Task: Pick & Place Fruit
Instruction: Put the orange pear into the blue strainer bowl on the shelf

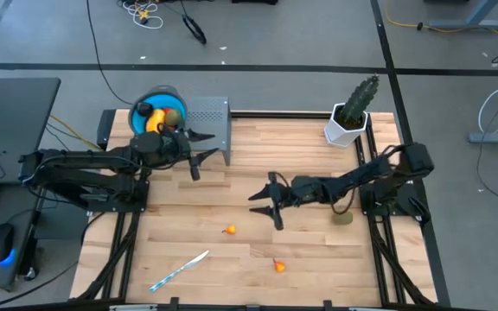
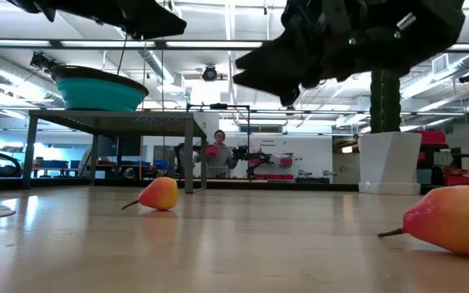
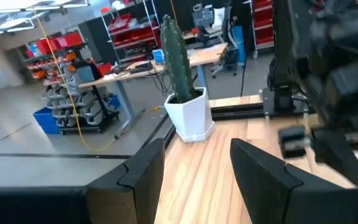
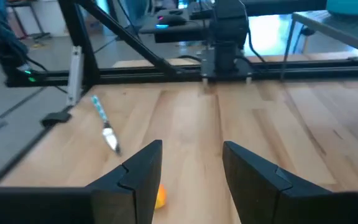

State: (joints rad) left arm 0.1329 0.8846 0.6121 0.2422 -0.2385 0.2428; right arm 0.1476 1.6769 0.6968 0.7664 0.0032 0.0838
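A cactus in a white pot [image 1: 351, 117] is standing at the table's far right corner, and a white-and-blue knife [image 1: 180, 269] is lying near the front edge. Two small orange fruits [image 1: 230, 230] [image 1: 278, 266] are sitting loose on the wood, and one olive-brown oval [image 1: 342, 218] is lying beside the right arm. The blue bowl [image 1: 142, 107] on the grey stand [image 1: 210, 117] is holding yellow and olive fruit [image 1: 156, 121]. The left gripper [image 1: 204, 147] is hovering by that stand, fingers apart and empty. The right gripper [image 1: 263, 199] is hanging mid-table, fingers apart, holding nothing.

Orange-red fruit [image 1: 230, 230], teal bowl [image 1: 164, 93]
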